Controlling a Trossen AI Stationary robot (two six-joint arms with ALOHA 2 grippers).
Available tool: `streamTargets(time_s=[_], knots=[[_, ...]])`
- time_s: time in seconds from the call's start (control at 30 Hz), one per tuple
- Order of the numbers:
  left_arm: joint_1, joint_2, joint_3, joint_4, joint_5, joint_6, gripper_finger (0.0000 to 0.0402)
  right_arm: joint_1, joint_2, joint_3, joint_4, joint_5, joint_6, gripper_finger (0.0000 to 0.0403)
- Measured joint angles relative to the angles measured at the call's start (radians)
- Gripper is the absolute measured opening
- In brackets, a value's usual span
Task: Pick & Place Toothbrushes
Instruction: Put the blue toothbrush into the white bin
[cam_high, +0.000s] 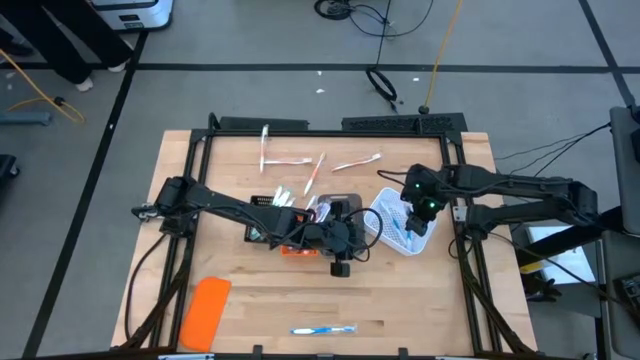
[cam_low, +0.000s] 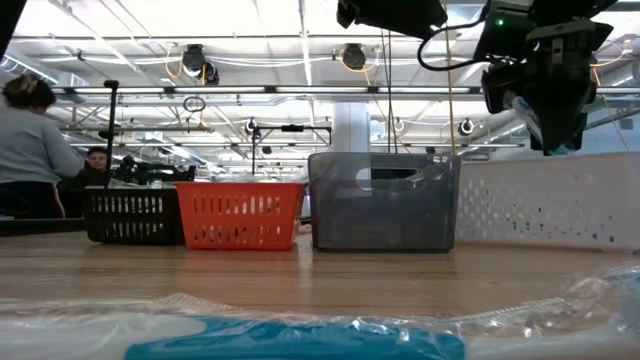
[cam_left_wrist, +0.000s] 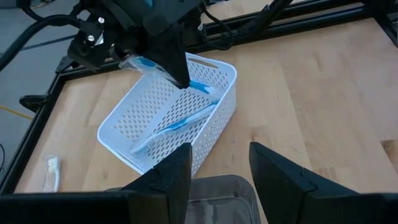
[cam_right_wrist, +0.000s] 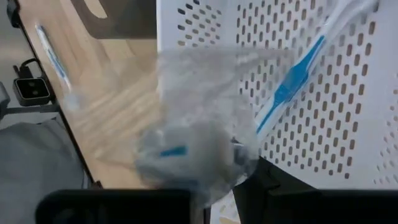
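Table (cam_high: 250, 310): wooden top in a black frame, with both arms reaching toward its middle.

Left gripper (cam_high: 342, 262): is held high over the grey tray (cam_low: 383, 200) near the table's centre, jaws standing apart with nothing between them.

Right gripper (cam_high: 418, 218): poised above the white tray (cam_left_wrist: 149, 118). It pinches a wrapped blue brush (cam_left_wrist: 149, 63) near its middle, and the brush hangs down over the tray's interior. The jaws look nearly closed on the wrapper; whether they have begun to part cannot be told.

Other trays: orange tray (cam_low: 240, 213) and black tray (cam_low: 133, 213), in a row with the grey and white ones.

Orange slab (cam_high: 205, 310): lies flat near the front left corner.

Toothbrushes: one blue brush (cam_left_wrist: 177, 124) already lies in the white tray. Several pink brushes (cam_high: 320, 165) are scattered on the far side of the table, and one blue brush (cam_high: 322, 329) lies alone at the front edge.

Risk: the loose, crinkled wrapper may cling to a finger on release, so the brush could swing and catch the tray rim or drop outside.

Writing: none legible.
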Motion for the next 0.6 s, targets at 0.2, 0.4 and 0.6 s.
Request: streamTargets(time_s=[0.2, 0.4, 0.6], knots=[[0.0, 0.0, 0.0, -0.001, 0.0, -0.001, 0.0164, 0.0, 0.004, 0.0, 0.019, 0.025, -0.036, 0.0048], [0.0, 0.0, 0.0, -0.004, 0.0, -0.001, 0.0164, -0.001, 0.004, 0.0, 0.004, 0.095, -0.084, 0.0058], [0.0, 0.0, 0.0, -0.007, 0.0, -0.001, 0.0163, -0.001, 0.004, 0.0, 0.012, 0.125, -0.109, 0.0105]])
